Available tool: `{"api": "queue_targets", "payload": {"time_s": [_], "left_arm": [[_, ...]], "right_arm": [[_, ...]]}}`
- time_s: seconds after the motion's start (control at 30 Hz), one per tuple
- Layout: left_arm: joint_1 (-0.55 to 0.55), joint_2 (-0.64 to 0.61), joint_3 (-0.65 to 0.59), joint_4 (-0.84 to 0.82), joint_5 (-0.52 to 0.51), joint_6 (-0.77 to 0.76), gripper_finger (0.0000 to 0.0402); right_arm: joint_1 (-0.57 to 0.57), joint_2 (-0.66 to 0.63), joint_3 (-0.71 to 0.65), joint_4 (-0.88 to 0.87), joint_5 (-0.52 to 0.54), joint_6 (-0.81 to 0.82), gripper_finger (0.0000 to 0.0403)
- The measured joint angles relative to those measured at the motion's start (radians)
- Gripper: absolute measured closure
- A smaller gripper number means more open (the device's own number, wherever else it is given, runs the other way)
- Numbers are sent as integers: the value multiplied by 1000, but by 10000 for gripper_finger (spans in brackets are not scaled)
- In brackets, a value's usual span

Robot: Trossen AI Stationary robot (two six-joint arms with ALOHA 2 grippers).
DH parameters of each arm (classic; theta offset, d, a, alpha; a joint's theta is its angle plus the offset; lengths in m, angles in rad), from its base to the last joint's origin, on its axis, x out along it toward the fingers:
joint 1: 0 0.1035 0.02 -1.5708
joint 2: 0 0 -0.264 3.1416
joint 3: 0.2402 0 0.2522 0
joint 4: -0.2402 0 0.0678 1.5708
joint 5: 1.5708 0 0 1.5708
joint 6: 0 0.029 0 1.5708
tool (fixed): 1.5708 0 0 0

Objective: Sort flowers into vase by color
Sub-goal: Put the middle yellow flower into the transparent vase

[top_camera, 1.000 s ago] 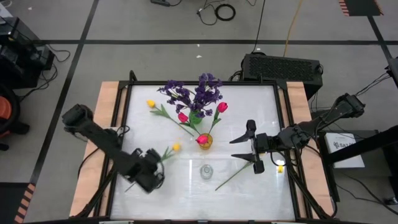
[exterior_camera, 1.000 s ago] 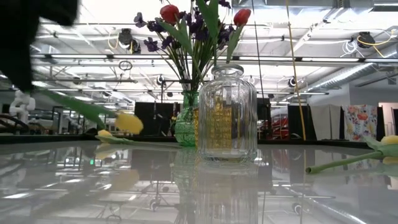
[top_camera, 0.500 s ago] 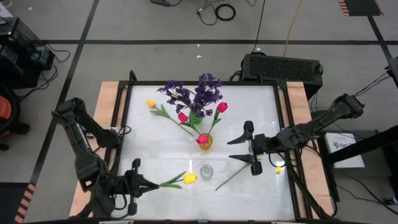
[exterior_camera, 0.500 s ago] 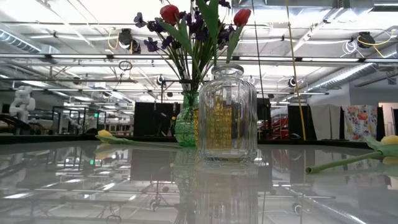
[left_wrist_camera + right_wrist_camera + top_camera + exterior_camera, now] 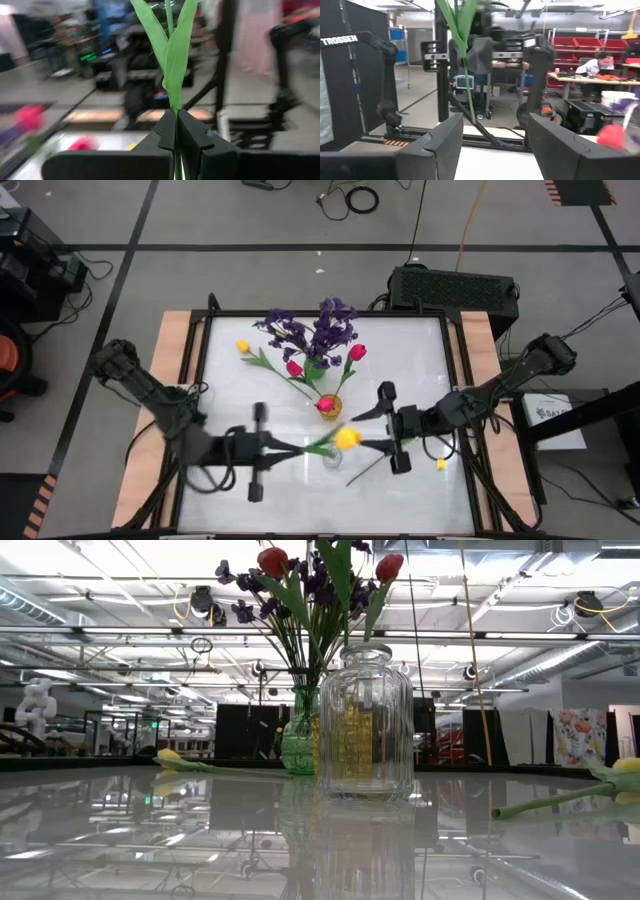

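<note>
Left claw (image 5: 272, 448) pinches shut on the green stem of a yellow tulip (image 5: 346, 439), held above the clear jar (image 5: 331, 454) near the worktop's (image 5: 420, 340) front. Right claw (image 5: 387, 428) hovers beside it, spread wide and empty. Farther back, purple sprigs (image 5: 322, 330) fill the green vase.

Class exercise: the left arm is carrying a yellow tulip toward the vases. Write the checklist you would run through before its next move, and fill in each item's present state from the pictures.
1. Left gripper shut on the yellow tulip stem: ok, fingers pinch the stem in the left wrist view.
2. Tulip head over the clear vase: ok, roughly, by the high view.
3. Stem upright for insertion: ok, it stands roughly upright.
4. Clear vase empty: ok.
5. Right gripper clear of the path: cannot tell; it hangs open, close beside the tulip head.
6. Amber vase already taken: ok, holds a red tulip.
</note>
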Motion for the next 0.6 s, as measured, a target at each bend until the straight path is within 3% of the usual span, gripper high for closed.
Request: {"api": "queue_targets", "payload": {"time_s": [0.1, 0.2, 0.6], "left_arm": [[77, 33, 0, 140, 206, 38, 391], [125, 79, 0, 246, 301, 94, 391], [175, 202, -1, 373, 332, 148, 391]], "right_arm": [[14, 53, 55, -2, -1, -7, 190], [25, 103, 109, 1, 0, -41, 190], [50, 197, 192, 92, 1, -127, 190]]}}
